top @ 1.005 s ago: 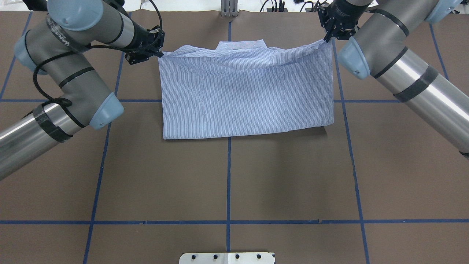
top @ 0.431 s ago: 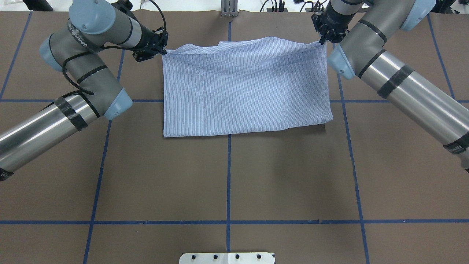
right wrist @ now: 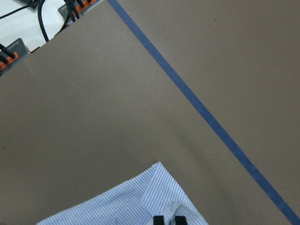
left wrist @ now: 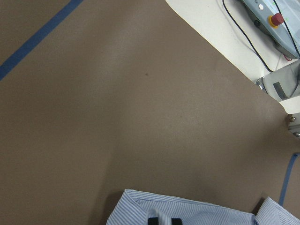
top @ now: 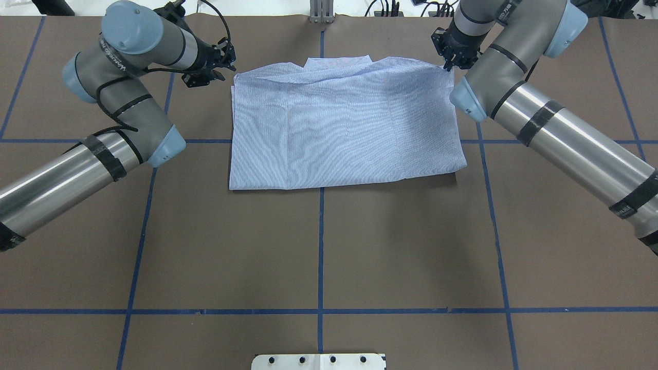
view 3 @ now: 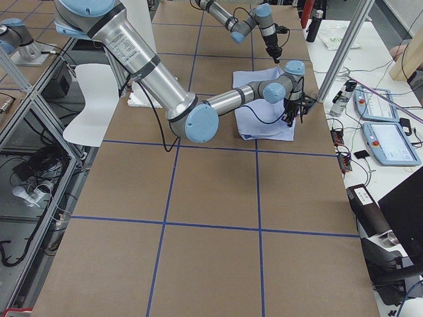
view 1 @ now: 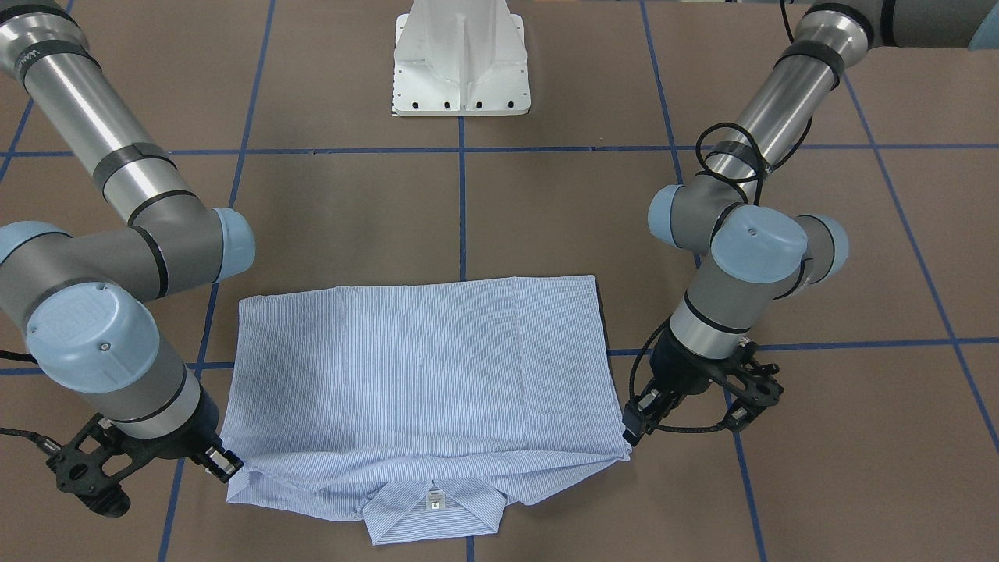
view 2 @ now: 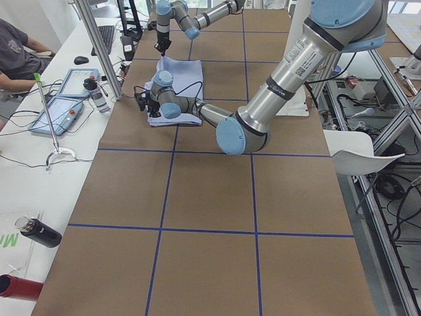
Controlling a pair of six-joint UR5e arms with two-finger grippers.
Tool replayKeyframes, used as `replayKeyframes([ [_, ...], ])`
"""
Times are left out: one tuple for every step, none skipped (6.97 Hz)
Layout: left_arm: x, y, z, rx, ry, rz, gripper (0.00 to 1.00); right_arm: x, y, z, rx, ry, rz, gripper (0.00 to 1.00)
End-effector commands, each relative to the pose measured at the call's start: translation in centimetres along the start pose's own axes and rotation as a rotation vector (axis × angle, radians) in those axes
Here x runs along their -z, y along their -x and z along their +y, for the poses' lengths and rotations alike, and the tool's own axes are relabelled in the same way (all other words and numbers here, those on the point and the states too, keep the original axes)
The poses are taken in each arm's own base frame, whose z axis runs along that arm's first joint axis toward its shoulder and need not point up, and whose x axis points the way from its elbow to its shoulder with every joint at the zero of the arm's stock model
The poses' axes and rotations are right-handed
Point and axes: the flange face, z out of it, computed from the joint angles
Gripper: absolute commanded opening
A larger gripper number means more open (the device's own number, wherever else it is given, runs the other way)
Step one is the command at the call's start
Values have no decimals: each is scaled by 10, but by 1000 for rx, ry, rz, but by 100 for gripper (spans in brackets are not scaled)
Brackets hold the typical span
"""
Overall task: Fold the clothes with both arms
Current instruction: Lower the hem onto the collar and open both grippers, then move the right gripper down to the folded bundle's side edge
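The light blue striped shirt (top: 344, 123) lies folded in half on the brown table, its collar (top: 338, 62) at the far edge. In the front-facing view the shirt (view 1: 421, 367) has its collar (view 1: 433, 511) nearest the camera. My left gripper (top: 227, 68) is opening at the shirt's far left corner, low at the table; it also shows in the front-facing view (view 1: 628, 428). My right gripper (top: 446, 65) is shut on the far right corner, and shows in the front-facing view (view 1: 228, 465). Both wrist views show striped cloth at the black fingertips (left wrist: 151, 220) (right wrist: 159, 219).
The table (top: 318, 246) is covered in brown paper with a blue tape grid. The white pedestal base (view 1: 460, 58) stands at the robot's side. Tablets, bottles and cables lie on the white bench (view 2: 62, 99) beyond the table's far edge.
Both grippers have drawn slightly inward and lower with the shirt's corners. The upper layer has settled flatter and the collar, covered a moment ago, shows again.
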Motion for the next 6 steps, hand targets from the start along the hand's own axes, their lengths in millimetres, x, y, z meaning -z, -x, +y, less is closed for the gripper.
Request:
replayKeyframes([
  [-1,2,-3,-24,-3,7,74,7,13,3,-5,-2,-23,71],
  [3,-1,-6,-24,-6,15,74,20,20,3,-32,-3,-46,75],
  [10,-5,-7,-25,-8,29,74,43,17,8,-46,0,-91,79],
  [15,-9,-7,-26,-7,39,74,43,-30,32,-72,18,-119,79],
  [16,-6,-8,-26,-7,38,74,52,-77,59,-56,35,-147,79],
  [20,-8,-6,-31,-6,47,74,55,-116,84,-82,53,-150,79],
])
